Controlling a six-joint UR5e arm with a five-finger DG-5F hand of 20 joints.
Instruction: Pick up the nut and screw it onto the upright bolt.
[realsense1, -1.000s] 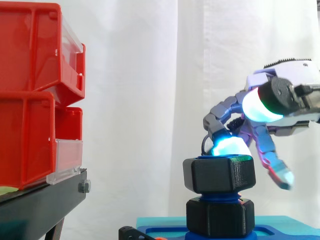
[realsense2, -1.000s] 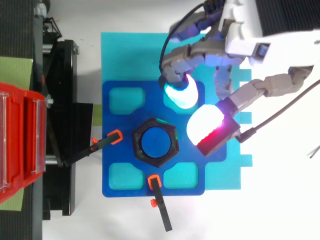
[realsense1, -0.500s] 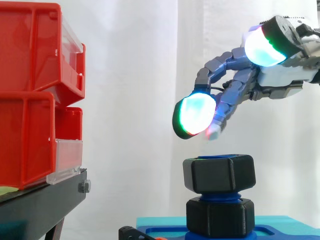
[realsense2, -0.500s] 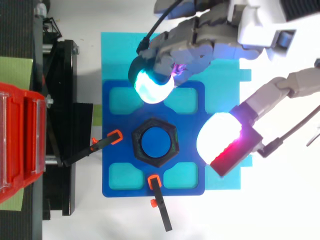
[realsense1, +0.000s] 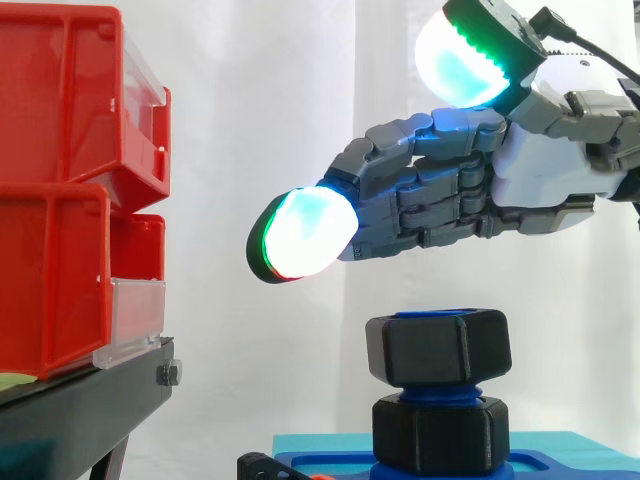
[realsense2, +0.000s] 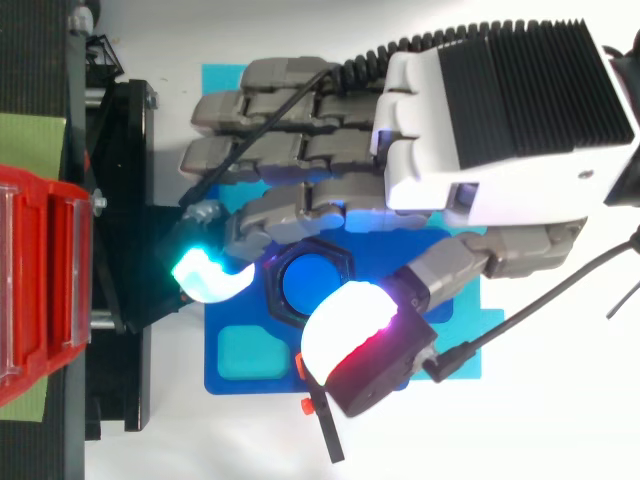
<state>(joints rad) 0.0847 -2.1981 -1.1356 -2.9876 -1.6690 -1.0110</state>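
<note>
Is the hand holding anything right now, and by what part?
Nothing is held. The hand hangs above the upper black nut with its fingers straight and clear of it. That nut sits on the blue bolt.

A white curtain is hanging at the back. Red bins are sitting on a black stand. Bright light is shining on everything.

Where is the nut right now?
Side view, lower right: the nut sits on the upright bolt, above a second black nut, with the hand hovering over it, not touching.
</note>
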